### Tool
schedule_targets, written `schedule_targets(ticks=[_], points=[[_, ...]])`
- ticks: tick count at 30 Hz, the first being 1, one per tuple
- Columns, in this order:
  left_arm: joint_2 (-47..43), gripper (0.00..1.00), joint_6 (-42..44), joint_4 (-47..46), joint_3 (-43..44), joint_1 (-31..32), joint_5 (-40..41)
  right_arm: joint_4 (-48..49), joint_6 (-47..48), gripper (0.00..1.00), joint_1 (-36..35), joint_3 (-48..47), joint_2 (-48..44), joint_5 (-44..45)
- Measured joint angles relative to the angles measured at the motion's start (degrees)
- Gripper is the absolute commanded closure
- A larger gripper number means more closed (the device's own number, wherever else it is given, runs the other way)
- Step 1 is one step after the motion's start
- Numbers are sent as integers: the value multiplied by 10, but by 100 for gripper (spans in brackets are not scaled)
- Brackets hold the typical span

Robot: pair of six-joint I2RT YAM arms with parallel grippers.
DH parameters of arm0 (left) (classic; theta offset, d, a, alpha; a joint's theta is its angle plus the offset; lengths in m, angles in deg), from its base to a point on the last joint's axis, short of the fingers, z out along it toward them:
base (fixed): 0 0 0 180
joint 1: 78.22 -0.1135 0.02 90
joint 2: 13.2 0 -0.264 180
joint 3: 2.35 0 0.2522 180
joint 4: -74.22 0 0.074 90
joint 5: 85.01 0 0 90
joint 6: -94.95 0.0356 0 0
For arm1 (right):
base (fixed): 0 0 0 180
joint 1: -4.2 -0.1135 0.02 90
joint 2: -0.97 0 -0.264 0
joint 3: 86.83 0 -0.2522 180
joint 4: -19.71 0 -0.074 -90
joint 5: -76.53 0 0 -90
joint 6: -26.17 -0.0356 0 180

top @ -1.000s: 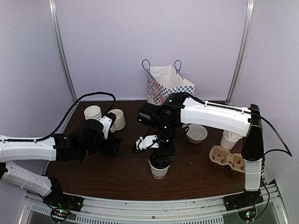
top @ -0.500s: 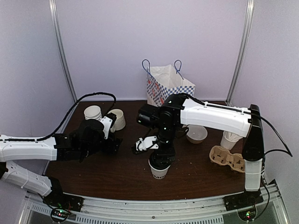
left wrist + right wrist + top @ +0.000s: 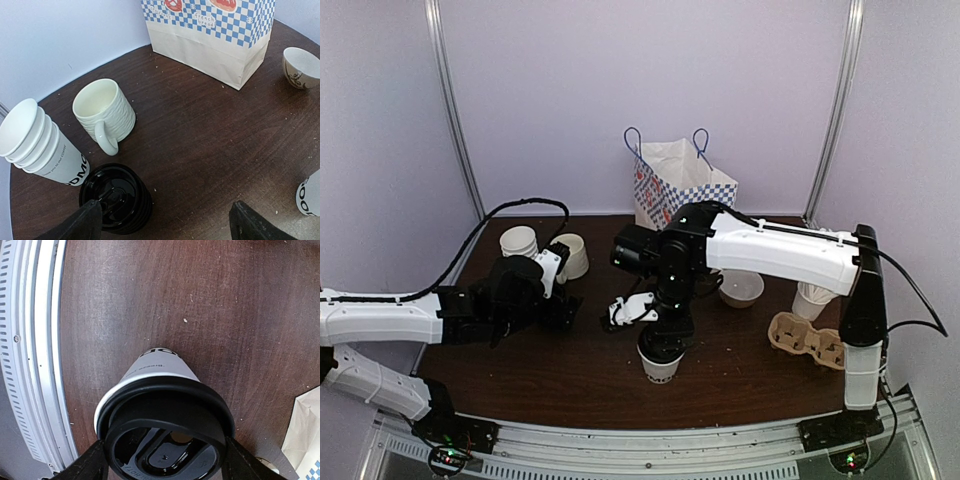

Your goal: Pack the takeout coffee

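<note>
Sitting right under the right gripper (image 3: 662, 340), the coffee (image 3: 162, 415) is upright with its black lid on, and its base looks to rest on the desk (image 3: 150, 300). The gripper points straight down over it, its fingers (image 3: 95, 465) spread wide, one on each side of the lid and close against the rim. Whether they actually press on it, I cannot tell.

The left gripper (image 3: 167, 227) hovers low well off to that gripper's left, fingers wide apart and holding nothing. A stack of black lids (image 3: 117, 197) lies just beside its left finger. Just past the lids stands a stack of paper cups (image 3: 42, 145), tilted in the wrist view, and ahead of the gripper a cream mug (image 3: 105, 112) stands upright, handle towards it. Farther ahead stands the checked paper bag (image 3: 215, 35), with a small bowl (image 3: 301, 67) off to the gripper's right. A cardboard cup carrier (image 3: 807, 338) lies well to the right of the right gripper (near the desk's edge).
</note>
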Motion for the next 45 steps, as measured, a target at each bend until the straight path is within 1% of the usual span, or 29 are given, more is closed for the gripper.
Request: schedule_targets(ticks=[22,45], points=[[5,8,-5,0,0,-2,-8,0,0,24,-2,0,-15,5],[5,7,-7,0,0,-6,-9,-1,0,23,-1,0,0,5]])
